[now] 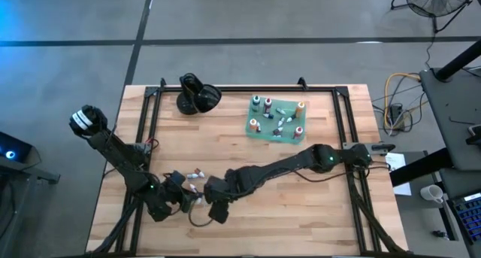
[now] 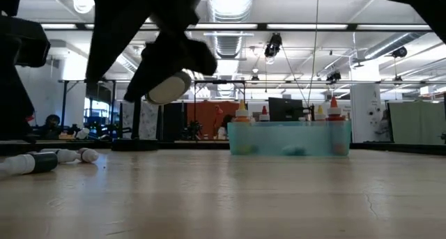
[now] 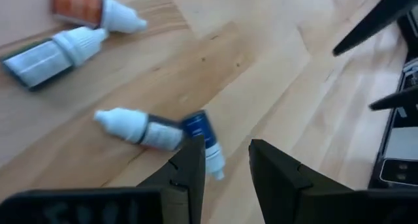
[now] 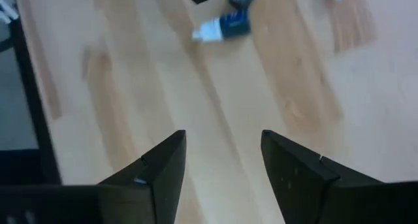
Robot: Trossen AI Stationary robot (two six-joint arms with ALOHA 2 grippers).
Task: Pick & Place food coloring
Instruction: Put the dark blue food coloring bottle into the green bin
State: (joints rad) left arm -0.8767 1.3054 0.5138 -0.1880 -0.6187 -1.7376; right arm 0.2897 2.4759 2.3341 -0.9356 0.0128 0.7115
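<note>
**Both pincers low over the loose bottles at the near-left of the table**

The left gripper (image 3: 222,162) hangs just above the wood with its 2 fingers a narrow gap apart and nothing between them. Directly ahead of its fingertips lie 2 food coloring bottles side by side and touching: a blue-labelled bottle (image 3: 201,138) whose white cap points back toward the left finger, and a white-capped bottle (image 3: 134,126) lying across it. Farther ahead of the same pincer sit 2 more, an orange-labelled bottle (image 3: 91,7) and a dark-labelled bottle (image 3: 49,52), lying close together.

The right gripper (image 4: 222,165) is part open, its fingers over bare wood and holding nothing. The blue-labelled bottle shows well ahead of it, beyond its fingertips.

From above, the 2 grippers sit close to each other, the left gripper (image 1: 183,201) just beside the right gripper (image 1: 218,209), with the loose bottles (image 1: 195,175) between and slightly beyond them. Far beyond both pincers, toward the back of the table (image 1: 248,228), the teal tray (image 1: 264,132) holds the remaining bottles (image 1: 268,104), some standing upright and some lying down. A black rounded object (image 1: 197,96) rests beside the tray.
</note>
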